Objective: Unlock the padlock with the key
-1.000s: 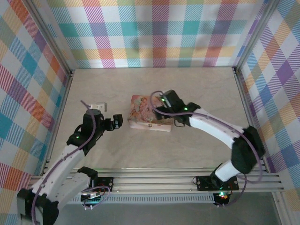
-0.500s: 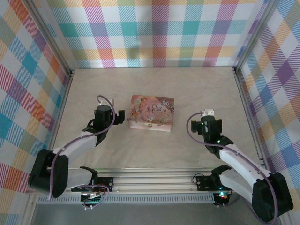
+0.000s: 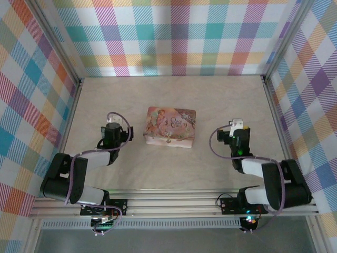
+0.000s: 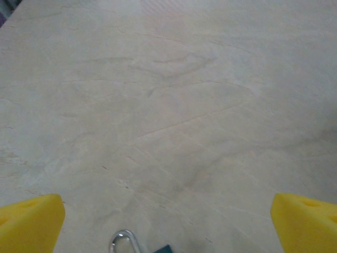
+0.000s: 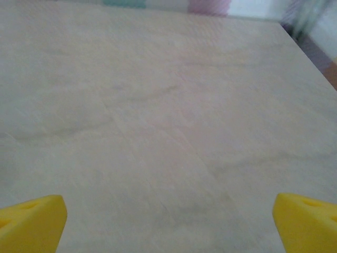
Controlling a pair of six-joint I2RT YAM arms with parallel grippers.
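Note:
My left gripper (image 3: 112,125) rests low over the table, left of the pink illustrated tin box (image 3: 171,126) and clear of it. It is open: its yellow fingertips (image 4: 29,224) stand far apart with nothing between them. At the bottom edge of the left wrist view lie the padlock's silver shackle and a dark teal corner (image 4: 163,249); I cannot tell whether the corner belongs to the key. My right gripper (image 3: 237,128) sits right of the tin, also open, its yellow fingertips (image 5: 31,221) wide over bare table. The padlock is mostly out of view.
Checked cloth walls (image 3: 174,37) close in the beige table (image 3: 174,95) at the back and on both sides. Both arms are folded back near the aluminium rail (image 3: 174,203) at the front edge.
Both arms have drawn back from the tin toward their bases. The right gripper left the tin's top and swung right; the left one retreated a little to the left. Both stayed open.

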